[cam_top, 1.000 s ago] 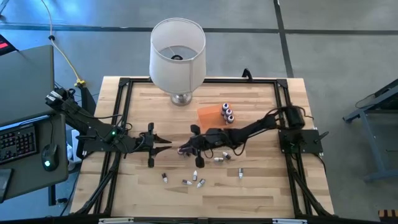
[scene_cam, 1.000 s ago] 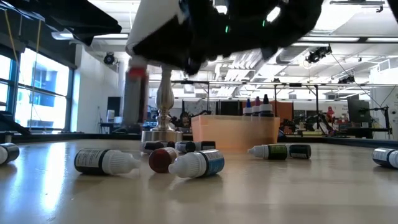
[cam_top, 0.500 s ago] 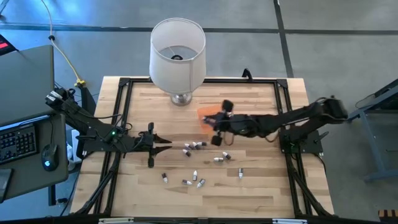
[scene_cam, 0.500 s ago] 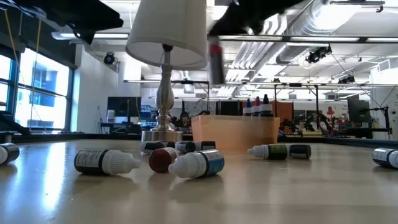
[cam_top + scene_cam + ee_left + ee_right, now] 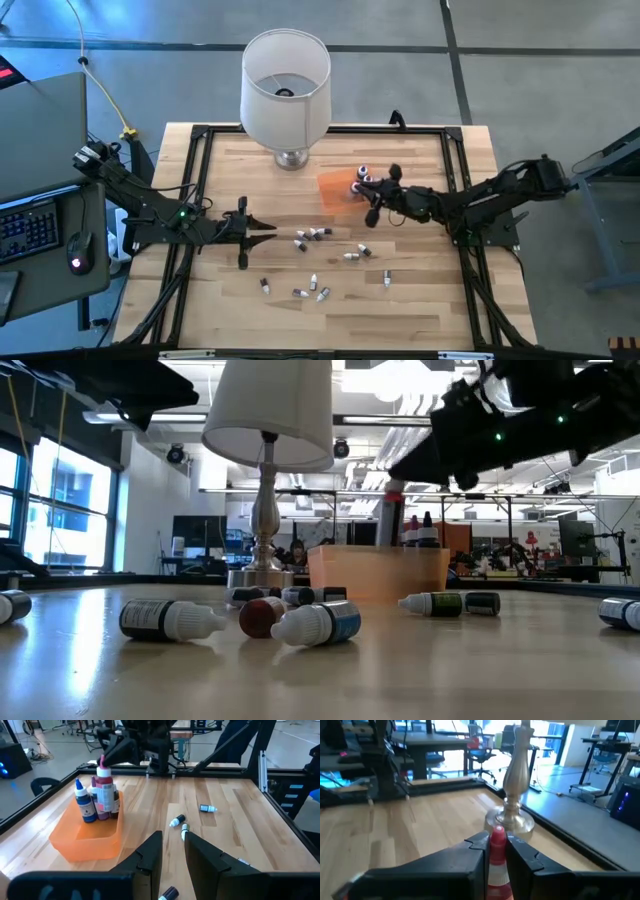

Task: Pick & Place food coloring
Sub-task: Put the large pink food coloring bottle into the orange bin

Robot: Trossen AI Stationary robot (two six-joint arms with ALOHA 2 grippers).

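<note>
The right gripper (image 5: pixel 367 190) has swung from the scattered bottles to the orange tray (image 5: pixel 333 187), its fingers pinching a red-capped food coloring bottle (image 5: pixel 497 857) above it — release looks next. The left gripper (image 5: pixel 268 229) waits, fingers slightly apart — nothing held.

Both arms are matte black, built of slim jointed segments with dark cables alongside, each showing a small green light, ending in the left gripper (image 5: pixel 268 231) and right gripper (image 5: pixel 366 186) with flat angular black fingers.
</note>
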